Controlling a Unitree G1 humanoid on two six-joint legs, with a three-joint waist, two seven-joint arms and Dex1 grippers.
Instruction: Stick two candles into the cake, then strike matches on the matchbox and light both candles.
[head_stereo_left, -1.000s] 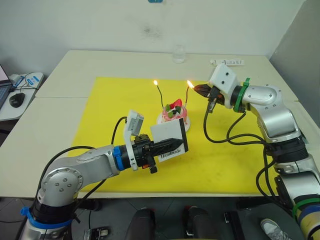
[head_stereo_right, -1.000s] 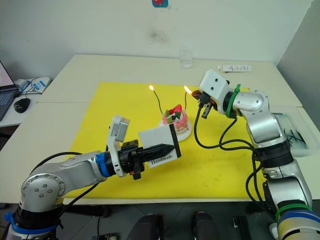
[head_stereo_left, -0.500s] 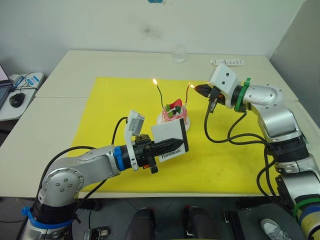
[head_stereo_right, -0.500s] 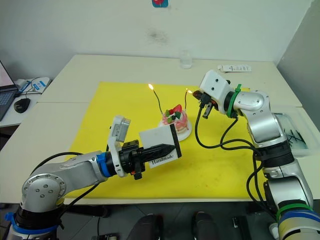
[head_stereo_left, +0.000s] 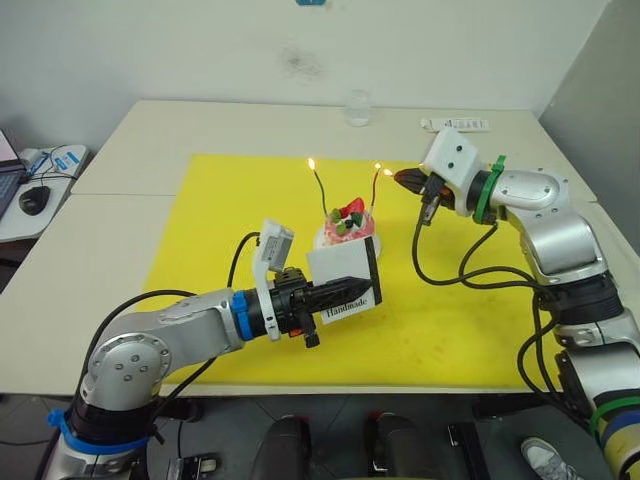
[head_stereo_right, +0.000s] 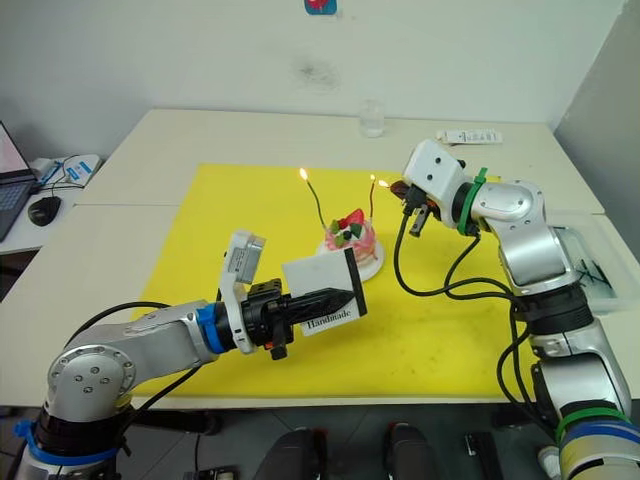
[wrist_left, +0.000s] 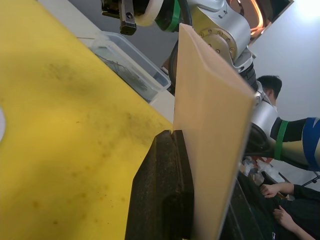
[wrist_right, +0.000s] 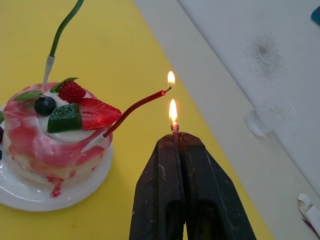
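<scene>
The pink-and-white cake stands on its small white plate on the yellow mat. A green candle and a red candle stick out of it, each with a flame at its tip. My right gripper is shut on a short burning match, whose flame sits just beside the red candle's tip; it hovers to the right of the cake. In front of the cake my left gripper is shut on the white "Handmade" matchbox, held on edge above the mat.
A yellow mat covers the table's middle. A clear glass and a white remote-like bar stand at the back. A clear bin lies at the right edge. A mouse sits on a side desk at the left.
The red candle's tip now carries its own flame. My right gripper has drawn the burning match slightly back to the right. The matchbox has shifted a little to the right.
</scene>
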